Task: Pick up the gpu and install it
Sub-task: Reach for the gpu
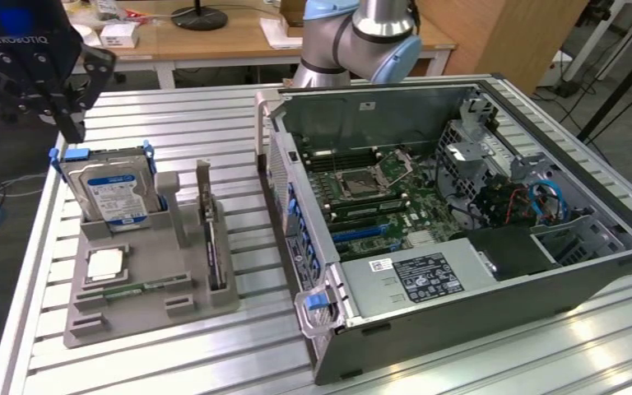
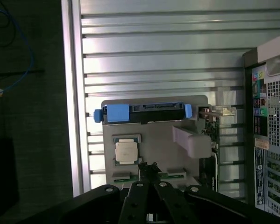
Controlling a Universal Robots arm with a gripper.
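Currently the gripper (image 1: 72, 123) hangs empty, fingers pressed together, near the hard drive (image 1: 118, 193), while the gpu (image 1: 213, 239) stands on edge in the gray holder (image 1: 129, 317) alongside. Descending here risks striking the wrong part.

The table (image 1: 184, 354) is built of ribbed bare metal, brushed to a soft sheen. The holder tray (image 1: 129, 317) is moulded in matt grey plastic. The hard drive (image 1: 113, 193) is cased in silver metal, faced with a glossy blue-white label and framed in smooth blue plastic. The gpu (image 1: 215, 247) is seen as a dark board with a bright metal bracket. The computer case (image 1: 579, 280) is formed of dark matt sheet metal — perforated at the rear panel. The gripper (image 1: 75, 132) is finished in matt black, and the far desk (image 1: 217, 45) is topped with light wood.
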